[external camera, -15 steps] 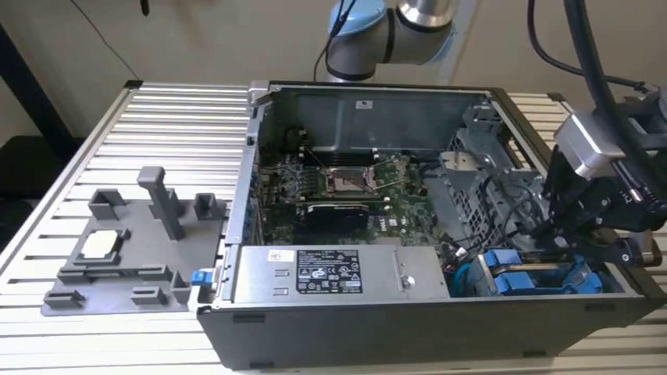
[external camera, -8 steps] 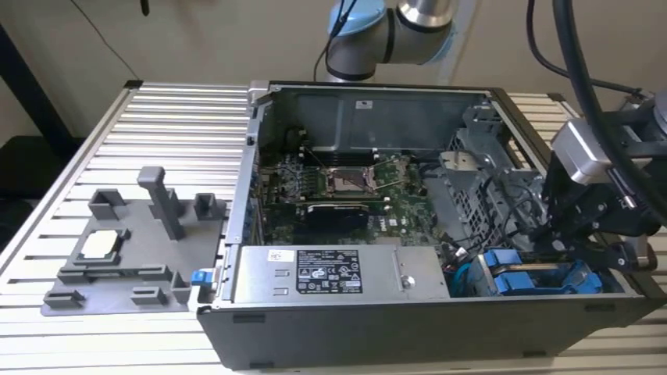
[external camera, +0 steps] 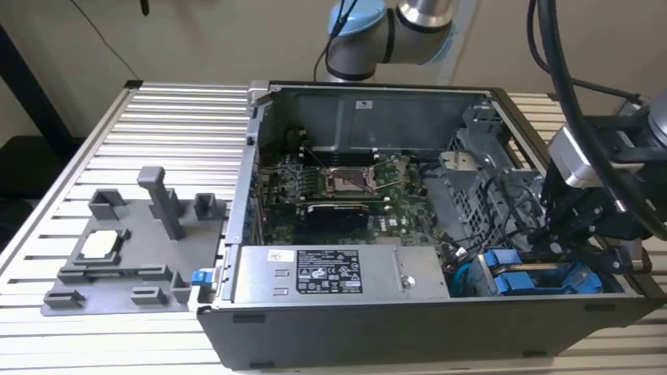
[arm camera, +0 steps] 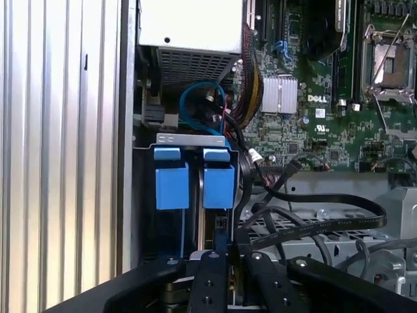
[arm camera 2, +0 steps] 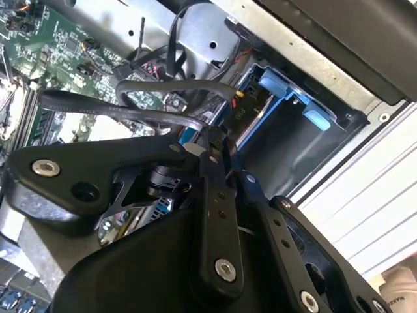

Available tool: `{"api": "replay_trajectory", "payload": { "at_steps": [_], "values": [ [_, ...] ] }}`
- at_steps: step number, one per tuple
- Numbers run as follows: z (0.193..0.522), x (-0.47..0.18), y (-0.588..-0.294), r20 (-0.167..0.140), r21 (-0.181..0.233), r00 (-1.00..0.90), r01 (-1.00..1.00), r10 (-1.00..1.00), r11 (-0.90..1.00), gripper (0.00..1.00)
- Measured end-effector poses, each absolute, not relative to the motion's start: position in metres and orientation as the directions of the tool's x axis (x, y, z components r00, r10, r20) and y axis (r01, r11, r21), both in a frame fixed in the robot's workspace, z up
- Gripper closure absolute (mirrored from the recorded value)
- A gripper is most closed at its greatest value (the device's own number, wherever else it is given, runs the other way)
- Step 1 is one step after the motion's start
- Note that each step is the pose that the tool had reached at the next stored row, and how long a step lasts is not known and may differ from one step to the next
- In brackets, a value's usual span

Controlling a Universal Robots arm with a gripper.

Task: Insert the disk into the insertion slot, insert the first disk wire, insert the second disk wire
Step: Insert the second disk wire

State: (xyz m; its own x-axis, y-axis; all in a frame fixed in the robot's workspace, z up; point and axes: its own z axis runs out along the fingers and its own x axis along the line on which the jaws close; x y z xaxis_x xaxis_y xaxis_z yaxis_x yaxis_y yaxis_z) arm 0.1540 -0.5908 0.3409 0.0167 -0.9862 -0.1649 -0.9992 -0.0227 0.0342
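In the open computer case (external camera: 312,328), two blue carrier ends (arm camera: 172,186) (arm camera: 218,186) sit side by side in the drive bay (external camera: 536,277). The disk is one of them; I cannot tell which. My gripper (external camera: 563,254) hangs over this bay at the exterior view's right. In both wrist views its black fingers (arm camera: 208,280) stand close together, shut on the plug end of a flat black disk wire (arm camera: 326,228) (arm camera 2: 130,107). The gripper (arm camera: 228,261) (arm camera 2: 218,147) lines up with the carrier nearer the motherboard. The plug itself is mostly hidden by the fingers.
A silver power supply (external camera: 333,273) lies beside the bay and the green motherboard (external camera: 344,187) sits further in. Loose black cables (external camera: 516,211) loop over the metal cage. A grey fixture plate (external camera: 125,258) rests on the slatted table (external camera: 177,117) at the exterior view's left.
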Motion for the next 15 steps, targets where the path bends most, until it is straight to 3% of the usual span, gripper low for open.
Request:
{"api": "replay_trajectory", "payload": {
  "at_steps": [15],
  "values": [
    [0.3376, 0.154, -0.5908, -0.164, 0.034, 0.013, -0.999, -0.986, -0.019, 0.84]
  ]
}}
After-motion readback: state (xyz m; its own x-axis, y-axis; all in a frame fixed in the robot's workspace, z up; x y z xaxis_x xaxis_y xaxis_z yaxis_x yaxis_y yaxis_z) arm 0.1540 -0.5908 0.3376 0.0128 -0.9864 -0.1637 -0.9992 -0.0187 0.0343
